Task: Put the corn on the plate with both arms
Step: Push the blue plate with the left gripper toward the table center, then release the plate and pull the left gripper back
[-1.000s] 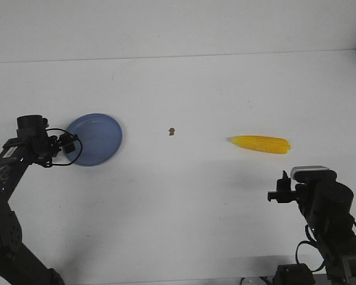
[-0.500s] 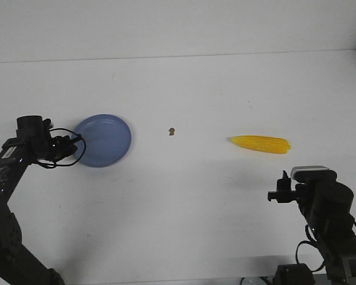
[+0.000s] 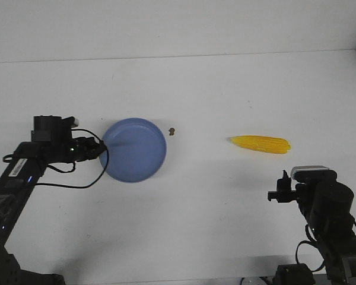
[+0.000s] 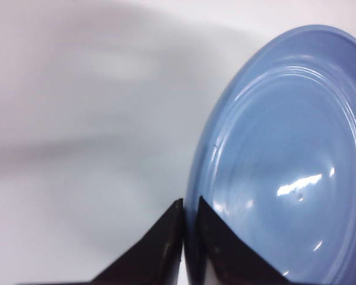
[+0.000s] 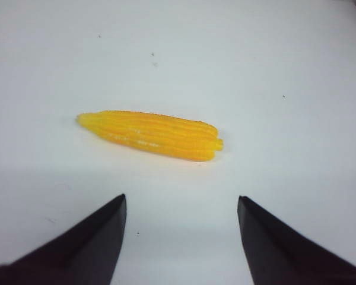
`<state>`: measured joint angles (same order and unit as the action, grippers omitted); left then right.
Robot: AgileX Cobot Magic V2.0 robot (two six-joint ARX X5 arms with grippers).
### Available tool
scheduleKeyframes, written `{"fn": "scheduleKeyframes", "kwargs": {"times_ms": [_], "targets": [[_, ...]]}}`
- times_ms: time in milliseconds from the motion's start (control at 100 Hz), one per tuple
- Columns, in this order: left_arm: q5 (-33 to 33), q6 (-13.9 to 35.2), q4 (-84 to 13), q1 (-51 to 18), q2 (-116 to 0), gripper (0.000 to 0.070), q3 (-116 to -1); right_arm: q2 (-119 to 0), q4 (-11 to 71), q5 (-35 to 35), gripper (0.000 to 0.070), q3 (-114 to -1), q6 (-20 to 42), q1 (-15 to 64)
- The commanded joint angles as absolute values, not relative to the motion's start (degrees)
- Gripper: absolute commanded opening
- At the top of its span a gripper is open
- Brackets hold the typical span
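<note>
The periwinkle-blue plate (image 3: 134,149) is left of the table's middle, its left rim pinched by my left gripper (image 3: 101,148). In the left wrist view the gripper (image 4: 190,202) is shut on the plate (image 4: 285,166), one finger on each side of the rim. The yellow corn (image 3: 260,143) lies flat on the table at the right, its tapered end pointing left. My right gripper (image 3: 282,185) hovers on the near side of it. Seen from the right wrist, that gripper (image 5: 181,199) is open and empty, with the corn (image 5: 151,135) just beyond its fingertips.
A tiny brown speck (image 3: 172,131) lies on the white table just past the plate's right rim. The table's far edge (image 3: 178,56) meets a pale wall. At the front right, the right arm's base and cables (image 3: 329,237) take up the corner.
My left gripper has carried the plate to the right, toward the table's middle, and it now nearly reaches the brown speck. The corn and right arm have not moved.
</note>
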<state>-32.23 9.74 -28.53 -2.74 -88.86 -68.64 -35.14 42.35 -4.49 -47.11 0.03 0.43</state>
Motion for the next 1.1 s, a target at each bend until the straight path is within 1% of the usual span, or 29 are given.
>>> {"fn": "scheduleKeyframes", "kwargs": {"times_ms": [0, 200, 390, 580, 830, 1090], "targets": [[-34.0, 9.1, -27.8, -5.6, -89.4, 0.0004, -67.3, -35.3, 41.2, -4.5, 0.0393, -48.0, 0.3, 0.4], [-34.2, 9.1, -23.7, -13.1, -89.4, 0.0004, -60.5, -35.3, 40.4, -4.5, 0.0393, -48.0, 0.6, 0.4], [-33.9, 9.1, -21.8, -17.0, -89.5, 0.0004, -57.7, -35.4, 39.7, -4.5, 0.0393, -48.0, 0.7, 0.4], [-29.8, 9.6, -19.6, -19.0, -90.1, 0.0004, -57.0, -35.4, 39.5, -4.5, 0.0394, -48.0, 0.7, 0.4], [-29.7, 10.5, -16.8, -20.1, -91.0, 0.0004, -56.5, -35.4, 39.5, -4.5, 0.0394, -48.0, 0.7, 0.4], [-29.3, 10.9, -16.1, -21.0, -93.3, 0.0004, -56.1, -35.4, 39.5, -4.5, 0.0394, -48.0, 0.7, 0.4]]}}
